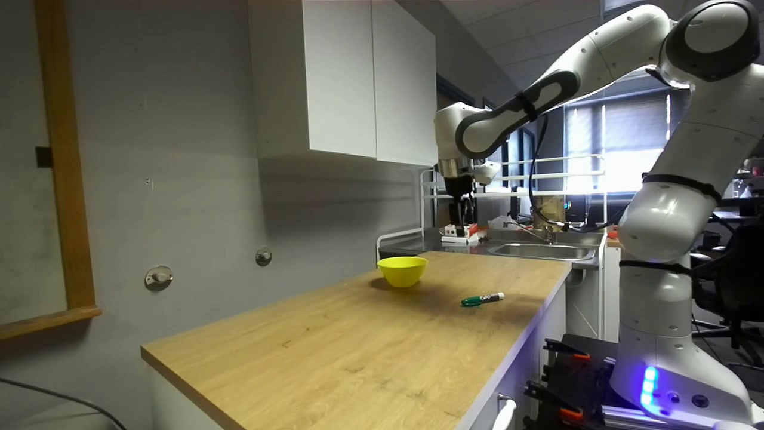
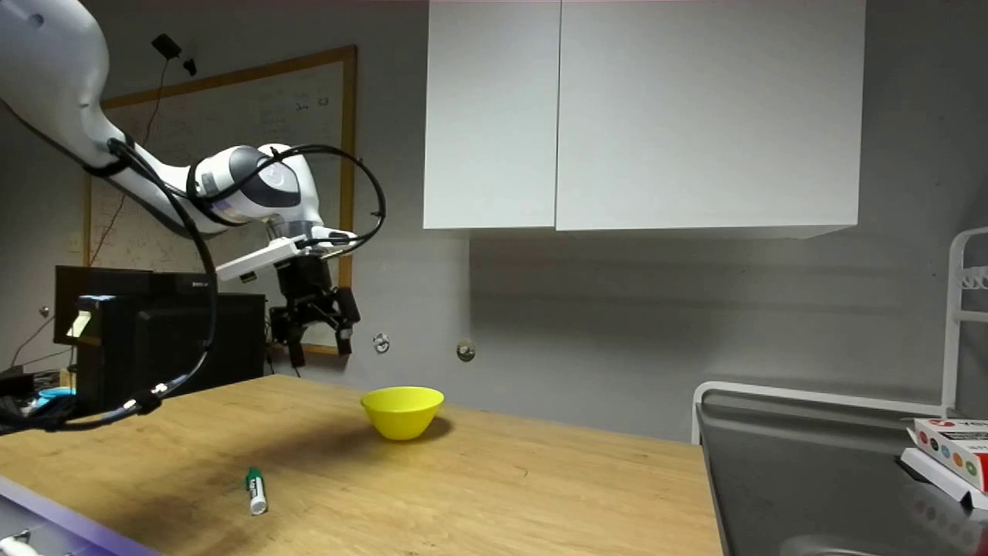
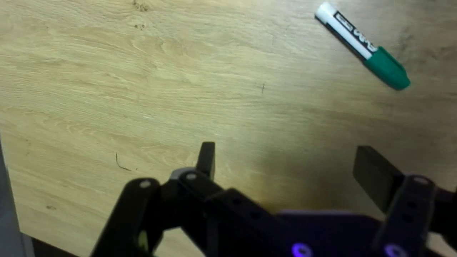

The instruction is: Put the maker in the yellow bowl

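Apart: marker (image 3: 361,46) and yellow bowl (image 2: 402,421) on the wooden counter (image 1: 334,352)

Tipped on its side, green at one end and white at the other, the marker lies outside the yellow bowl in both exterior views. The yellow bowl stands upright near the wall (image 1: 334,233). Above the wooden counter hangs the gripper (image 2: 319,354), its grip released, jaws wide apart, touching neither.
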You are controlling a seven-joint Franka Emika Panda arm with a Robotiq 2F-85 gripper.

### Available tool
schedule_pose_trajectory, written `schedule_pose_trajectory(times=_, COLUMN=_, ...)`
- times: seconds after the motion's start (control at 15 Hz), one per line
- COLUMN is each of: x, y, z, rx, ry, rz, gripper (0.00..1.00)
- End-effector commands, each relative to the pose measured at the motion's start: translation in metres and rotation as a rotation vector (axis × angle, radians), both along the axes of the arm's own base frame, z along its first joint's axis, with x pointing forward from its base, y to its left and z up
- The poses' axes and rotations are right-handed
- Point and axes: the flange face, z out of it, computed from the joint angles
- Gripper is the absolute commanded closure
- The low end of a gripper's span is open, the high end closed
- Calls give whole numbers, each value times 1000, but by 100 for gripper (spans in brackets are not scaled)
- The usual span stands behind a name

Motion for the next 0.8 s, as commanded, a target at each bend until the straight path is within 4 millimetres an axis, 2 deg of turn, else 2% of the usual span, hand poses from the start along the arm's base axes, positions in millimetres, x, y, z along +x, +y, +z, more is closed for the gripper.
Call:
schedule_pose_trajectory(times=0.0, x=-19, y=-14, z=-51, rx=-59, ry=129, rz=139, gripper=0)
schedule_pose_trajectory(times=0.2, x=-39, y=-30, z=-96, rx=-83, ry=234, rz=255, gripper=0)
schedule_pose_trajectory(times=0.4, x=-49, y=-36, z=-126, rx=-77, ry=287, rz=382, gripper=0)
schedule_pose_trajectory(times=0.53, x=-50, y=-31, z=-136, rx=-61, ry=300, rz=455, gripper=0)
schedule_pose_trajectory(times=0.73, x=-53, y=-20, z=-139, rx=-50, ry=297, rz=532, gripper=0)
